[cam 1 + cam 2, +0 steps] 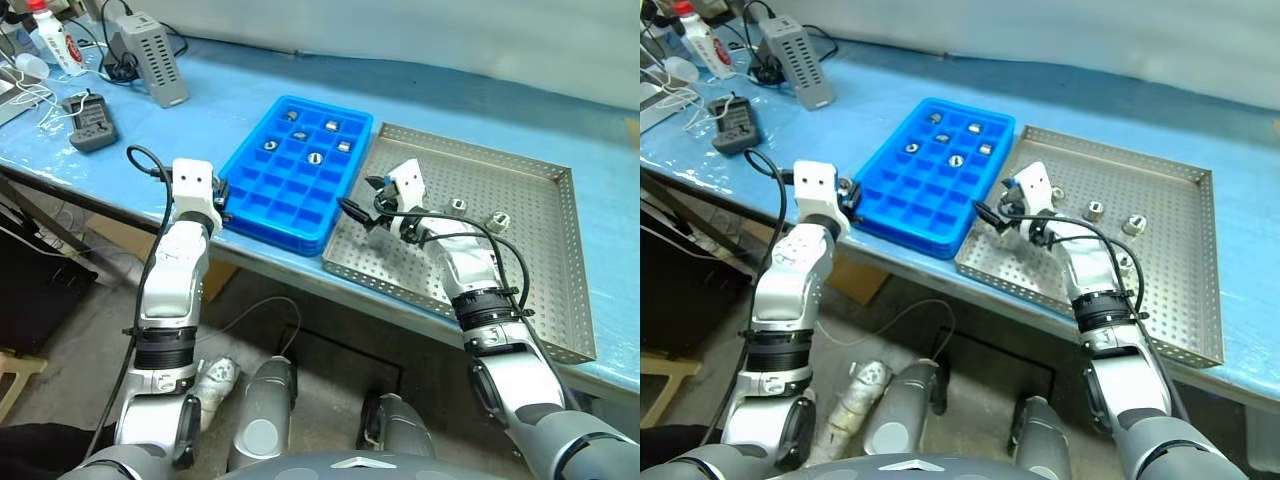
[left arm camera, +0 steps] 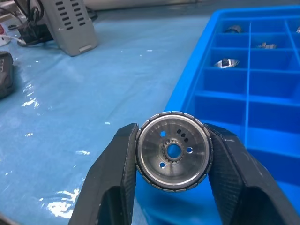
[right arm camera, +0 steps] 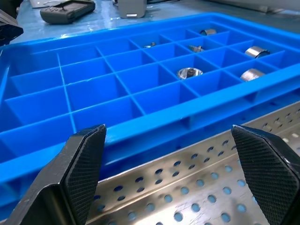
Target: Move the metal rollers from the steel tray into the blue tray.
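Blue-covered table (image 1: pixel 230 95) bearing blue tray (image 1: pixel 262 205), steel tray (image 1: pixel 540 300) right, grey box (image 1: pixel 150 55) and black device (image 1: pixel 92 122) far left.

Six metal rollers (image 1: pixel 316 157) in blue tray (image 1: pixel 262 205) cells; four more (image 1: pixel 459 205) loose on steel tray (image 1: pixel 540 290); trays side by side.

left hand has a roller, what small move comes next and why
Probably carry the left hand sideways over the blue tray and stop above an empty compartment. It is shut on a metal roller, but sits beside the tray's outer wall over the blue table cover, so letting go now would miss.
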